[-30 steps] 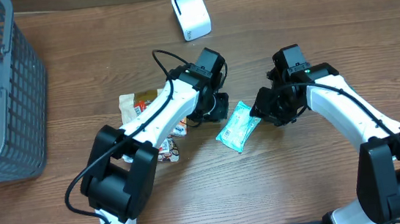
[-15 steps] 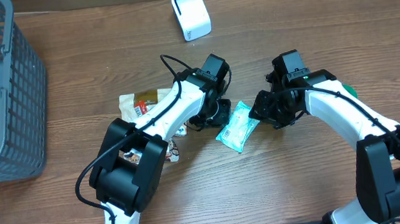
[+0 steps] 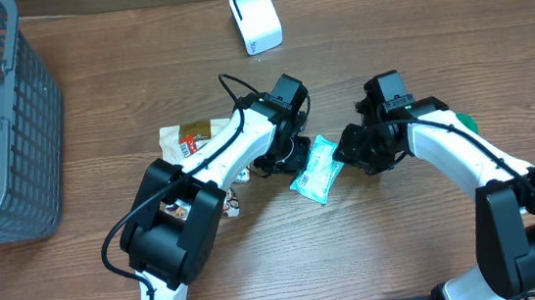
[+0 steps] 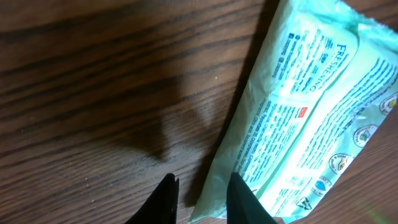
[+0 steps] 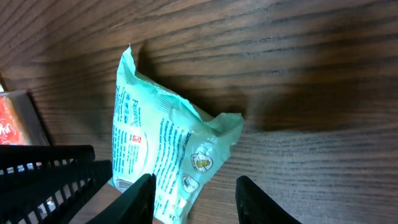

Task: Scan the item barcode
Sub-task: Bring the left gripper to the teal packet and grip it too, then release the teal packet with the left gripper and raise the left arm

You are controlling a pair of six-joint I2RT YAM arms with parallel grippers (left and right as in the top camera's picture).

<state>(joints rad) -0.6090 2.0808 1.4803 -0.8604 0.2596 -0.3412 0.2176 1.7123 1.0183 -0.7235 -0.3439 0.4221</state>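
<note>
My left gripper [image 4: 202, 186] has just parted slightly, not yet holding the mint-green packet [image 4: 298, 112]. My right gripper [image 5: 196, 183] straddles its end, grip unclear, so scanning likely falls to it.

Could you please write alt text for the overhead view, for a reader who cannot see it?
A mint-green packet lies on a wooden table, with the left gripper close on one side and the right gripper close on the other. A white scanner stands behind them, and a grey basket sits at the far left.
</note>
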